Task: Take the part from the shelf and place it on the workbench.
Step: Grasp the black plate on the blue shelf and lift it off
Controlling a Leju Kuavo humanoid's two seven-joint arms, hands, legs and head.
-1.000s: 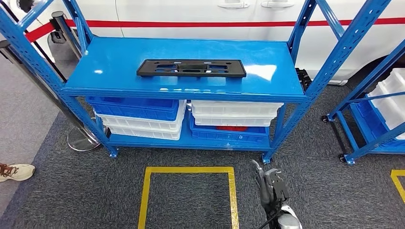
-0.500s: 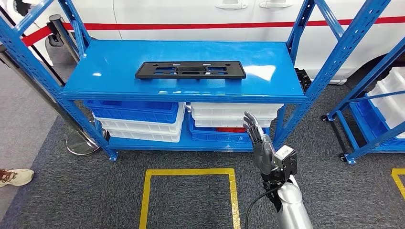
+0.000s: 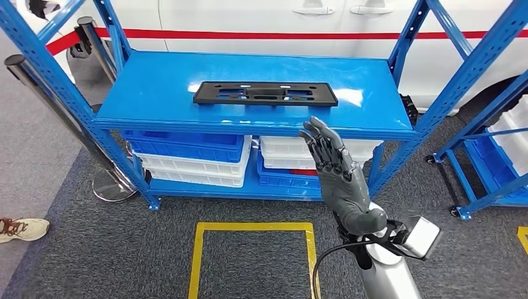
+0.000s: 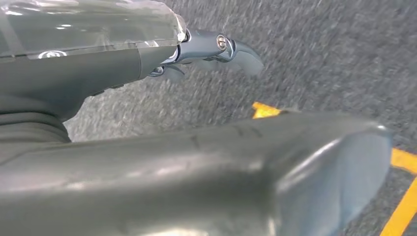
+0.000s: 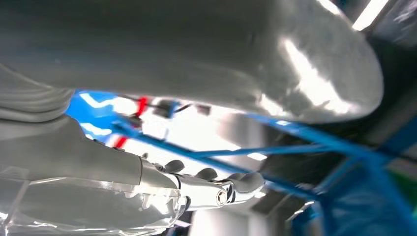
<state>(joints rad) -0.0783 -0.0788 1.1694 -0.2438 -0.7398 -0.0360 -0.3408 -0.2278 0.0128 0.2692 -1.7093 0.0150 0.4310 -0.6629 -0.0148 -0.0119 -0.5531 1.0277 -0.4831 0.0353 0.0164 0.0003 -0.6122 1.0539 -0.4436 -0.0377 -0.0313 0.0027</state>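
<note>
While the black part (image 3: 265, 94) lies flat on the blue shelf (image 3: 155, 93), the right robot hand (image 3: 333, 168) is raised in front of it, fingers spread, holding nothing. Below sit stacked blue bins (image 3: 187, 144) and white bins (image 3: 283, 149); something red shows in one. The left robot hand (image 4: 211, 49) holds nothing.

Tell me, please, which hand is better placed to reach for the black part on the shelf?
The right. The right hand is raised with fingers spread just below the shelf edge, near the black part. The left hand hangs over the carpet, holding nothing.
</note>
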